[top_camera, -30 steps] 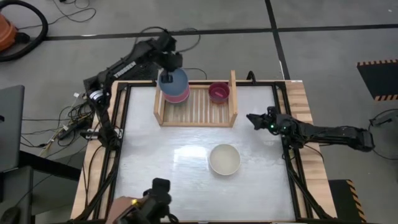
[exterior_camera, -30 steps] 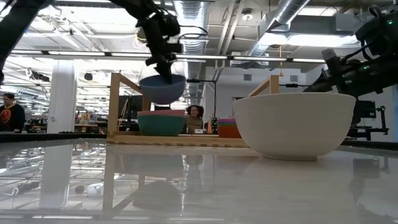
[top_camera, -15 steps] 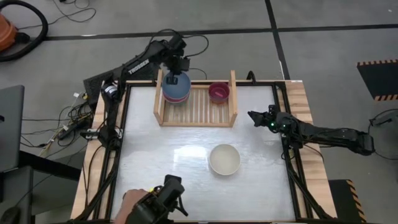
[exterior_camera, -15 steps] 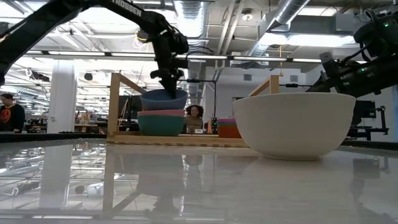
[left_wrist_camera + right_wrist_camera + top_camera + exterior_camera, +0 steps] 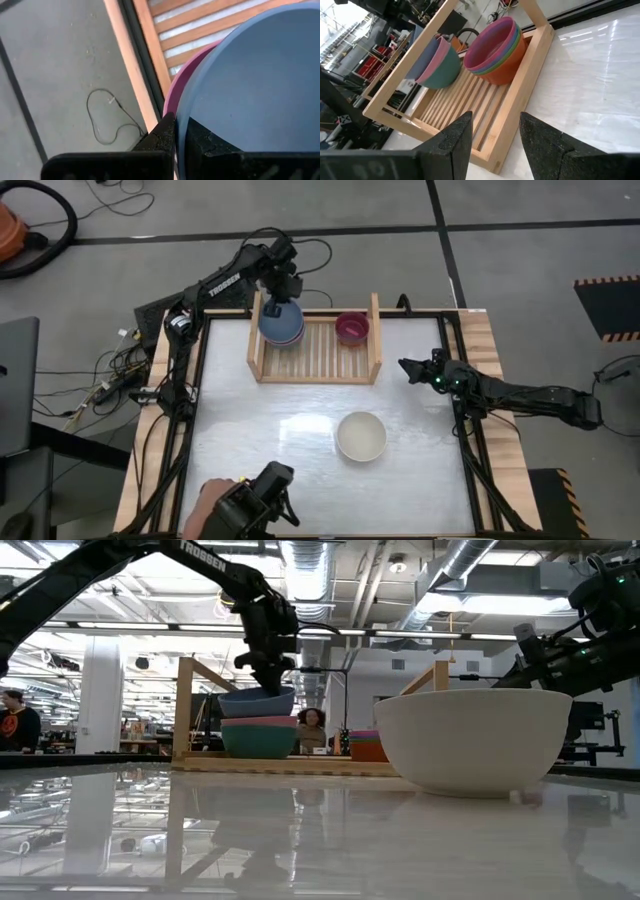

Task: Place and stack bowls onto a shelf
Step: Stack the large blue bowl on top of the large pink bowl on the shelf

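My left gripper [image 5: 276,307] is at the left end of the wooden shelf [image 5: 315,372], shut on the blue bowl [image 5: 283,325]. That bowl sits in the pink bowl [image 5: 258,722], which is nested in the teal bowl [image 5: 260,742]. A small stack, magenta over olive-green over red-orange [image 5: 496,50], stands on the slats at the shelf's right end [image 5: 352,328]. The cream-white bowl [image 5: 361,436] rests base down on the table in front of the shelf. My right gripper [image 5: 408,369] waits open by the table's right edge, its fingers apart in the right wrist view [image 5: 495,124]. My left gripper pinches the blue bowl's rim [image 5: 183,107] on its far-left side, one finger inside the bowl and one outside, next to the pink bowl's rim [image 5: 172,95]. The fingers [image 5: 266,678] come from above, pointing down. The blue bowl rests in the pink bowl, slightly tilted.
The shelf's middle slats [image 5: 320,345] lie bare between its upright side boards [image 5: 377,330]. A person's hand with a dark device [image 5: 250,505] is at the table's near edge. People stand in the room beyond the table [image 5: 313,725].
My left gripper has moved down over the shelf's left end, still shut on the blue bowl. The bowl, held clear above the stack a second ago, now sits in the pink bowl. The hand at the near edge has shifted a little to the right.
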`<state>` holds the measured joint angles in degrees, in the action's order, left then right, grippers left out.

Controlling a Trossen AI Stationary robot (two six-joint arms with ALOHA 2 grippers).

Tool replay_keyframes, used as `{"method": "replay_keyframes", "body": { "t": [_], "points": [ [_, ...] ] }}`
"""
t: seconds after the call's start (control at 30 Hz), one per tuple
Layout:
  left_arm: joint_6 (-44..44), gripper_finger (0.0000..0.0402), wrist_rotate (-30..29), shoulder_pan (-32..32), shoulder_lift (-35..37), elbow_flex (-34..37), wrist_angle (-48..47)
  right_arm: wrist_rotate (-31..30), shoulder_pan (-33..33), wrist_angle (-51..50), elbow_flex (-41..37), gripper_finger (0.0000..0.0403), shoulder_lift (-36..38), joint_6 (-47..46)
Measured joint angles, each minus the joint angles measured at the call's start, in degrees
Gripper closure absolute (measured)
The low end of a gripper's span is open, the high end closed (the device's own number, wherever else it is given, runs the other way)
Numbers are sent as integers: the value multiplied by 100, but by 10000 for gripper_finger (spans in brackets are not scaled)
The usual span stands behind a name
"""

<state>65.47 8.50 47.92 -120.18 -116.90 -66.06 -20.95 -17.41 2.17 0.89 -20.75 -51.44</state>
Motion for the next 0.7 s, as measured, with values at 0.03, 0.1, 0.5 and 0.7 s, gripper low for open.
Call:
{"method": "replay_keyframes", "body": {
  "t": [0.03,0.1,0.5,0.7],
  "points": [
    [67,401,45,-2,-8,0,3,0,0,0,0,214,1,0],
    [149,401,27,-2,-71,-2,9,0,0,0,0,214,0,0],
    [141,401,-95,24,-188,0,63,4,0,0,0,214,2,-2],
    [129,378,-117,-26,-188,0,145,2,0,0,0,214,1,-1]
  ]
}}
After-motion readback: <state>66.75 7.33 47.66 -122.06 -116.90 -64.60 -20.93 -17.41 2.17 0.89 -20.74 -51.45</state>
